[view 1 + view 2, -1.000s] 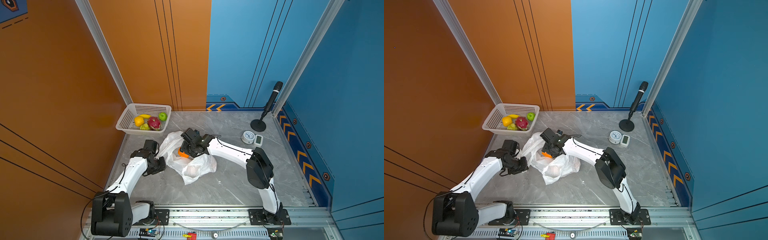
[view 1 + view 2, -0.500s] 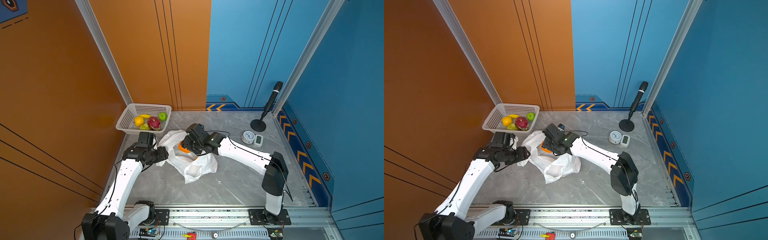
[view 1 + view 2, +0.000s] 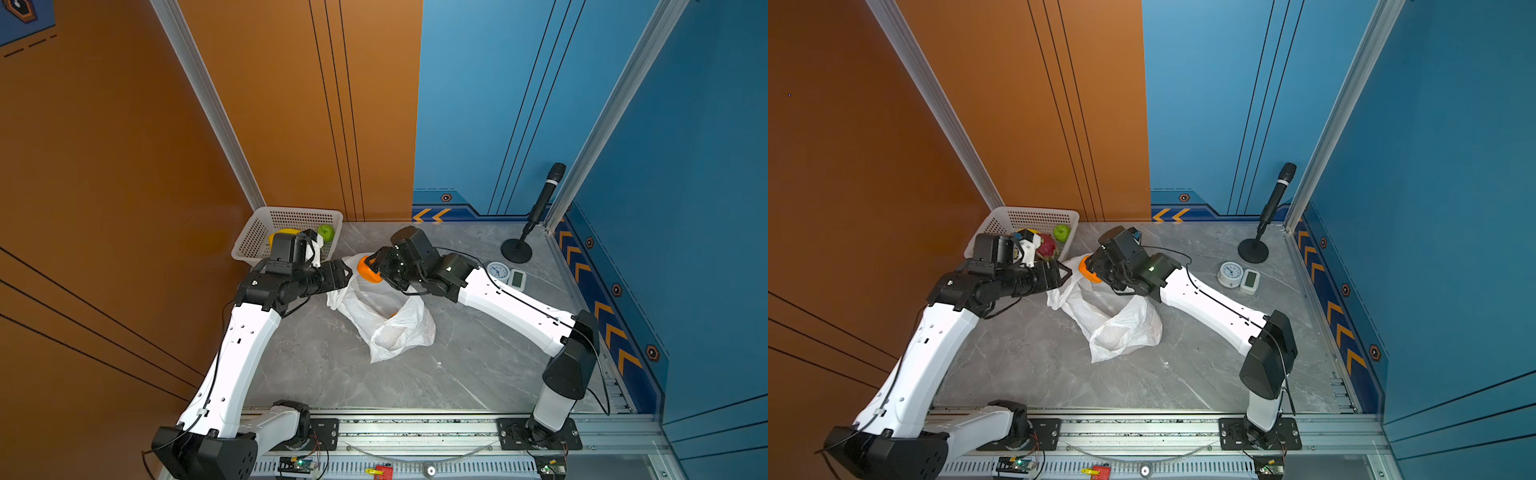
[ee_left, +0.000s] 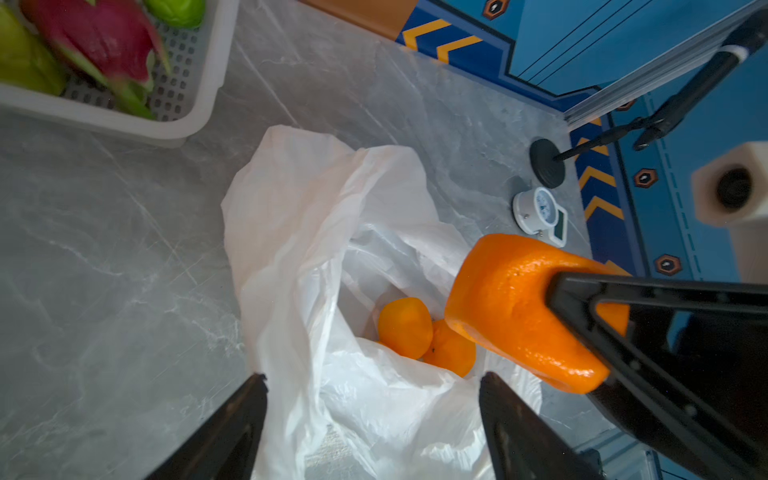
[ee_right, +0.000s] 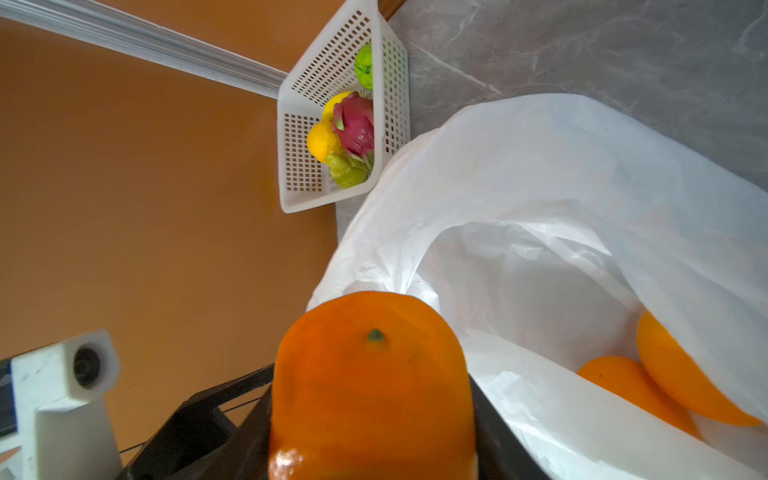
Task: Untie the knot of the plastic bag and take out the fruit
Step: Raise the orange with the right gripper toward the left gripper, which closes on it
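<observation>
1. Right hand point(image 3: 376, 266): clamps an orange point(image 3: 365, 270) by its sides, raised over the far part of the plastic bag point(image 3: 382, 316); in the right wrist view, the same orange point(image 5: 372, 374) wedged between the black fingers.
2. Left hand point(image 4: 374, 395): stands with fingers point(image 4: 232, 428) wide apart and grips nothing, at the bag's left edge, near the basket; contact with the plastic impossible to tell.
3. Plastic bag point(image 4: 311, 249): lies crumpled on the grey counter point(image 3: 332, 374), mouth gaping open.
4. Two further oranges point(image 4: 405, 326): rest touching each other deep inside the bag, partly veiled by plastic in the right wrist view.
5. White mesh basket point(image 3: 291, 210): sits in the far-left corner of the counter, just beside the bag; holds a dragon fruit point(image 5: 355, 124), a yellow fruit point(image 5: 322, 141), a yellow-green fruit point(image 5: 347, 172) and a green fruit point(image 3: 326, 232).
6. Microphone stand point(image 3: 516, 251), clock point(image 3: 497, 272) and small display point(image 3: 518, 277): stand near the right wall, well apart from the bag.
</observation>
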You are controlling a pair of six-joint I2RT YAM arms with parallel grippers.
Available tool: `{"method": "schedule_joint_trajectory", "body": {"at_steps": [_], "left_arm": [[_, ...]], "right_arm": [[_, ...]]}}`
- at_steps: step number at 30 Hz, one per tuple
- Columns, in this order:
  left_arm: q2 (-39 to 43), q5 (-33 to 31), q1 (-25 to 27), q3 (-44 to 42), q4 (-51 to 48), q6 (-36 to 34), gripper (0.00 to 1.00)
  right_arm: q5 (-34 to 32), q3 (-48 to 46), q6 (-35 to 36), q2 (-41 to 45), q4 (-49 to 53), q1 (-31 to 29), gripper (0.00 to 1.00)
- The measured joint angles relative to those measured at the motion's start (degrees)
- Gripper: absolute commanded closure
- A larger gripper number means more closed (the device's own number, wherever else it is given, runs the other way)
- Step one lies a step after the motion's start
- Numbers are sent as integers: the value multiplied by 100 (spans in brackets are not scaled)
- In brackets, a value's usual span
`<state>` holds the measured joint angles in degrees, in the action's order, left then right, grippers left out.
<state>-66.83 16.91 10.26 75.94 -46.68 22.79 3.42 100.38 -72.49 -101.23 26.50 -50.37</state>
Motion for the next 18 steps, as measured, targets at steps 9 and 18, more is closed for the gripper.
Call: {"method": "schedule_joint_trajectory", "body": {"at_steps": [9,18], "left_arm": [[136,332,748,-186,1462,-859,6],[223,643,1119,-535,2957,-1246,3]], "right_arm": [[433,-195,-588,730,-431,289,48],[422,-901,-1106,1405,-1097,426,48]]}}
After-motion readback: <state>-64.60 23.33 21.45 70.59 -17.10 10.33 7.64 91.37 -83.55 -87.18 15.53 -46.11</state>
